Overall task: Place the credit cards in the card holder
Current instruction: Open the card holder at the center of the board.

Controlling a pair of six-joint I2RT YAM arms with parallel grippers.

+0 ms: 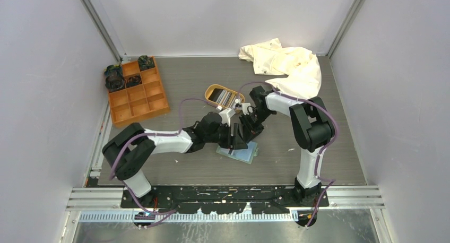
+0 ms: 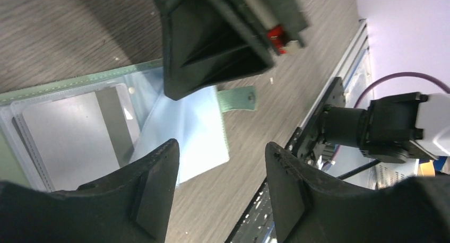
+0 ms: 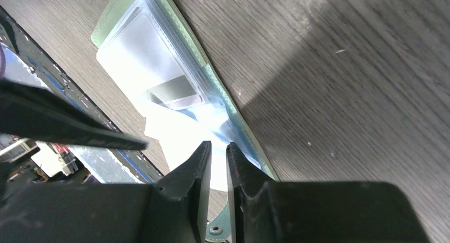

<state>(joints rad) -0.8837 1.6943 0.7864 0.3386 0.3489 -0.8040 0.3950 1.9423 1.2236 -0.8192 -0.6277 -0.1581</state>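
The sage-green card holder (image 1: 245, 154) lies open on the table, its clear sleeves up. In the left wrist view (image 2: 32, 93) a grey-white credit card with a dark stripe (image 2: 69, 142) sits in a sleeve beside a light blue sheet (image 2: 193, 131), and the snap tab (image 2: 239, 98) sticks out. My left gripper (image 1: 239, 139) is open and empty just above the holder's edge (image 2: 222, 145). My right gripper (image 1: 248, 127) hangs over the holder (image 3: 114, 15) with its jaws nearly closed (image 3: 217, 145) and nothing seen between them. More cards (image 1: 225, 98) lie in the tan tray.
The oval tan tray (image 1: 212, 87) stands just behind the grippers. An orange compartment box (image 1: 137, 92) with dark items is at the back left. A crumpled white cloth (image 1: 286, 65) lies at the back right. The two arms crowd together over the holder.
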